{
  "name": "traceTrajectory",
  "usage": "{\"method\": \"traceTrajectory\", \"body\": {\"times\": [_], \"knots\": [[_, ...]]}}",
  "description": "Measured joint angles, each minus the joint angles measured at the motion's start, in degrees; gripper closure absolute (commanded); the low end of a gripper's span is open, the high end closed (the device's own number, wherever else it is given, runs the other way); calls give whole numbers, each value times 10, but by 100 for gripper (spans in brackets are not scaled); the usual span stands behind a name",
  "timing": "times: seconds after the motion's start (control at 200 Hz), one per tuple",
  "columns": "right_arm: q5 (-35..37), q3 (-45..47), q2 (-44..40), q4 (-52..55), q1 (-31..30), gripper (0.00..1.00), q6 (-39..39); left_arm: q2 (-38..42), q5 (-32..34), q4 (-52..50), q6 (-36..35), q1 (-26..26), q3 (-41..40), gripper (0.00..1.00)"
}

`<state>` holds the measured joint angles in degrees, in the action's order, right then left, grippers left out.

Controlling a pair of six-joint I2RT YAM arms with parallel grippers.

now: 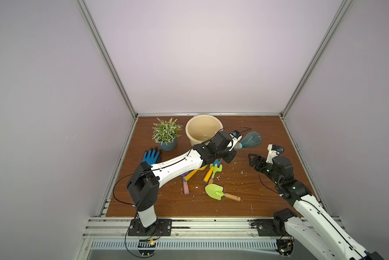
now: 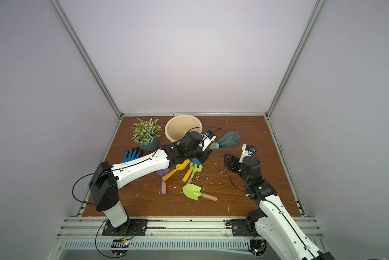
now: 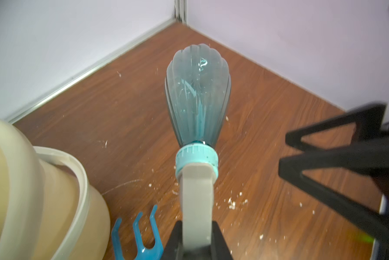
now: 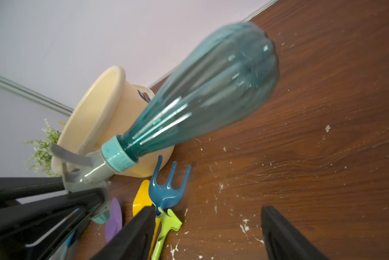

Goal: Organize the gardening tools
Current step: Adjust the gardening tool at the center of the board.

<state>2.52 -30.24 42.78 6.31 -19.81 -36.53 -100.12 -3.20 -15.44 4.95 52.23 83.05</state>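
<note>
While it is held nearly level beside the bucket (image 1: 203, 126), spray bottle (image 1: 252, 139): gripped at its grey head.
Left gripper (image 3: 197, 243): clamped tight on that spray head.
Right gripper (image 4: 208, 209): jaws wide apart, holding nothing, near the bottle.
Blue rake (image 4: 166, 191): on the table (image 1: 268, 202), among tools under the left arm.
Lime-green trowel (image 1: 214, 191): lying apart.

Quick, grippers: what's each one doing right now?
Left gripper: closed, holding the spray bottle.
Right gripper: open, empty.
</note>
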Motion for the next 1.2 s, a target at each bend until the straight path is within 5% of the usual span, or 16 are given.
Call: {"method": "traceTrajectory", "body": {"times": [0.54, 1.201], "knots": [[52, 10, -22, -80, -137, 22, 382, -1, -83, -175, -47, -42, 51, 100], [127, 20, 38, -158, -227, 19, 588, 38, -179, -219, -79, -44, 69, 100]]}}
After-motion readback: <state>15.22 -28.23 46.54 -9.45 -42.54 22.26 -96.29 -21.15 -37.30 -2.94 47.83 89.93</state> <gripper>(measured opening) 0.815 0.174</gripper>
